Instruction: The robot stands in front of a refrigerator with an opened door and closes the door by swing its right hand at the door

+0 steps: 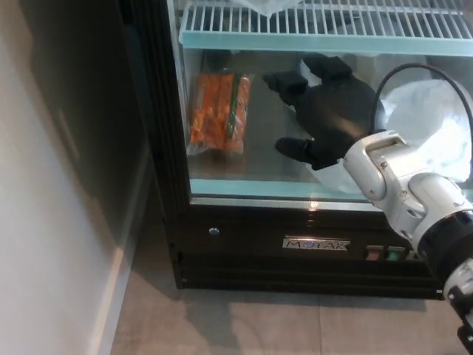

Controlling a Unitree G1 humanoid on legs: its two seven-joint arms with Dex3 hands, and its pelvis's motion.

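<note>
Nearest, grey floor tiles (244, 325) meet the refrigerator (295, 255) base. Before its glass door (244, 166), apparently shut, the right hand (325, 111) hovers, fingers spread, holding nothing. Farther inside, a carrot bag (218, 111) lies left, white bags (429, 126) right, beneath a wire shelf (310, 22).

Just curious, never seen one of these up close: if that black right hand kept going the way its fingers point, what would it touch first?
Probably the fridge's glass door, not the orange packet behind it. The right hand points up-left; depth is unclear.
</note>
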